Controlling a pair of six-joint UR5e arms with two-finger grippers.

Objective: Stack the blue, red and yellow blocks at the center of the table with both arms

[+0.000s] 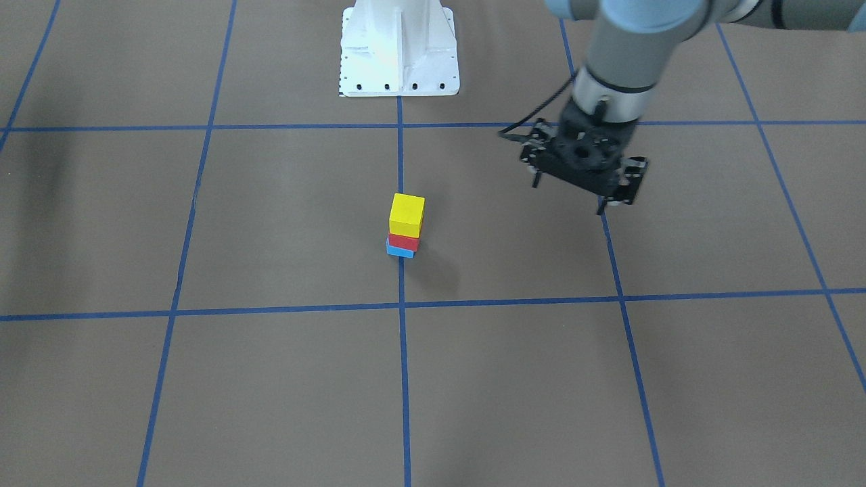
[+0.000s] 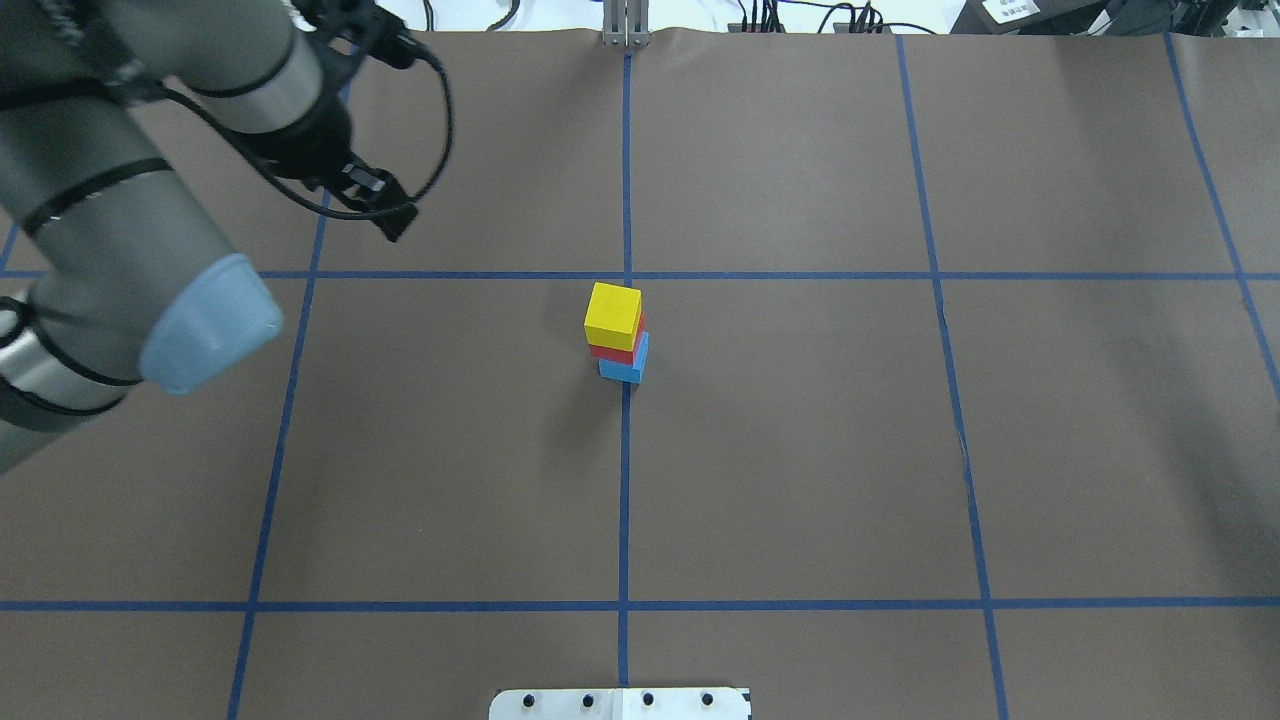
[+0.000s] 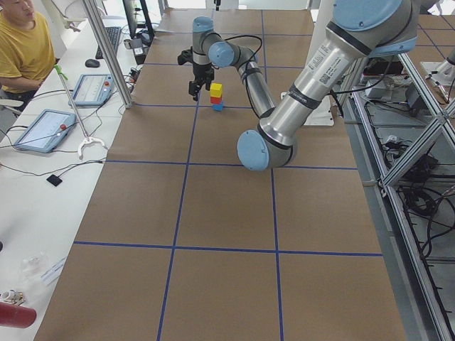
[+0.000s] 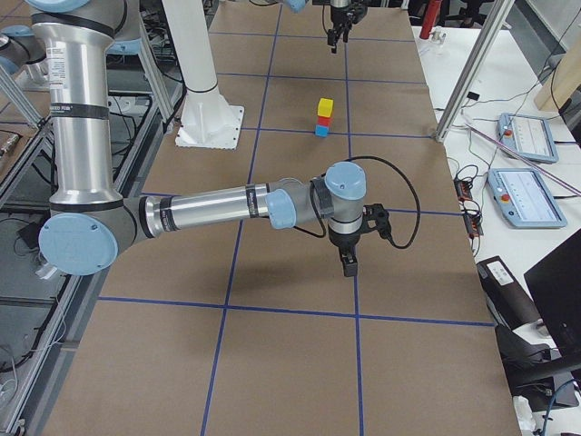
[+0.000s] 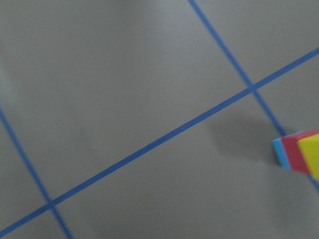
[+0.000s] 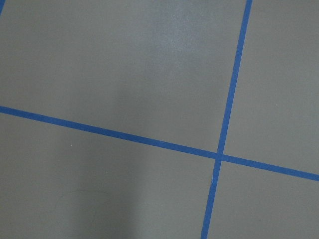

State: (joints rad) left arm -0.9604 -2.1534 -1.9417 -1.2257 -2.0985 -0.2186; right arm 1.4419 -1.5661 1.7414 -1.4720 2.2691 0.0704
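Centrally, the three blocks stand as one upright stack on the desk [image 1: 270, 203]. The blue block [image 1: 399, 251] is at the bottom, the red block [image 1: 404, 242] on it and the yellow block [image 1: 406, 214] on top. The stack sits on a blue tape line [image 1: 404, 365] that runs through the middle of the grid. Bare brown paper lies round it on every side.

The nearest thing is the left pincer [image 1: 568, 196]. It hangs above the desk, well off to the robot's left of the stack, with its fingers spread and nothing between them. A black cable [image 2: 440, 120] loops from its wrist. The left wrist view shows only tape lines and the stack at its right border.

The right pincer [image 4: 349, 263] shows clearly only in the exterior right view. It points down high over the desk, near a tape line and well apart from the stack, toward the desk's right end. Whether it is released or clenched I cannot tell.

The white robot base [image 1: 398, 47] stands at the desk's edge, in line with the stack. Along the far edge, on the operators' side, stands a slanted metal post [image 4: 467, 77]. Beyond it, tablets [image 4: 522, 136] lie on a side bench. A person in a yellow shirt [image 3: 21, 42] sits there.
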